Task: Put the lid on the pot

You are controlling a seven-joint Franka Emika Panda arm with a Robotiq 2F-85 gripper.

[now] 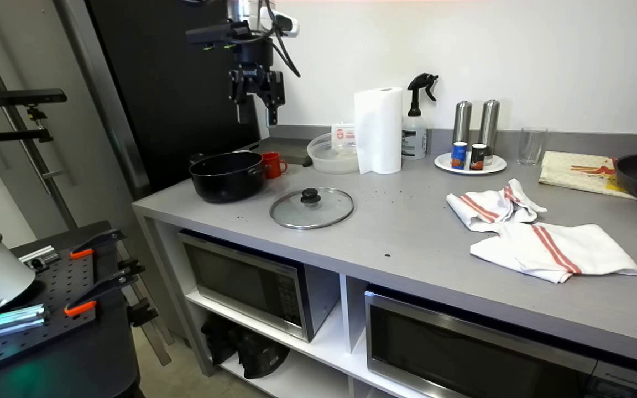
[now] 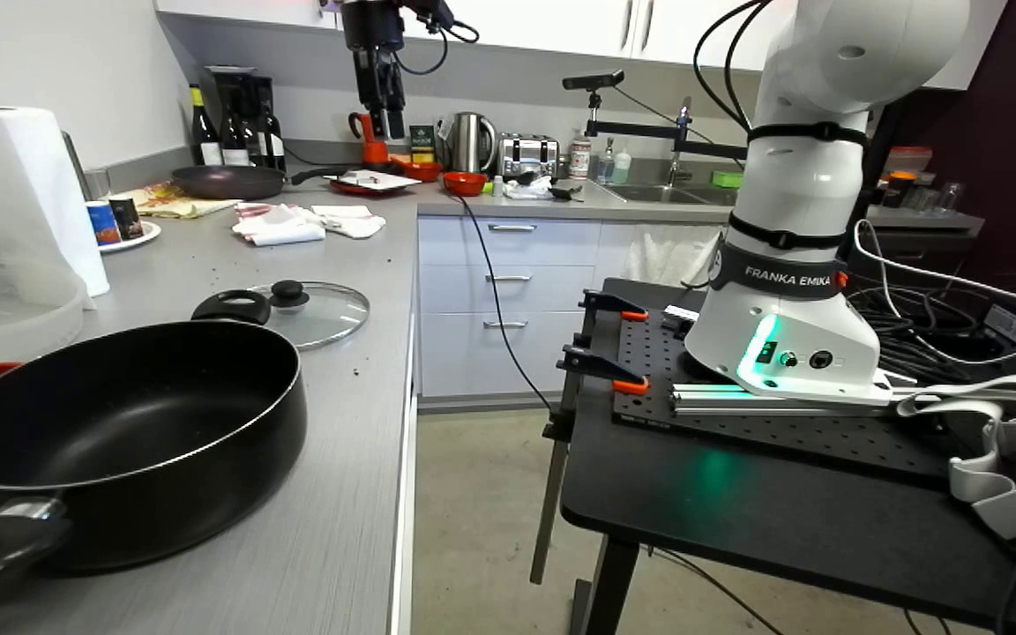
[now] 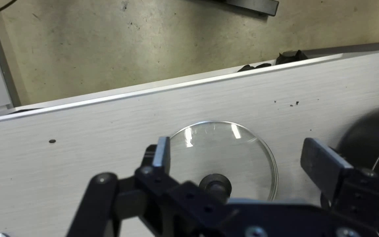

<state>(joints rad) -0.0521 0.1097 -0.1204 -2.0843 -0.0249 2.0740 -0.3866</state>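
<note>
The glass lid with a metal rim and black knob lies flat on the counter, knob up. It also shows in an exterior view, partly behind a pot handle. The black pot stands uncovered beside the lid, near the counter's end; its inside looks empty in an exterior view. My gripper is open and empty, high above the counter, as an exterior view also shows. In the wrist view, the lid shows between the open fingers, its near part hidden. The pot is at the right edge.
A red mug stands close against the pot. Behind are a clear plastic bowl, a paper towel roll and a spray bottle. White towels lie farther along the counter. The counter's front edge runs near the lid.
</note>
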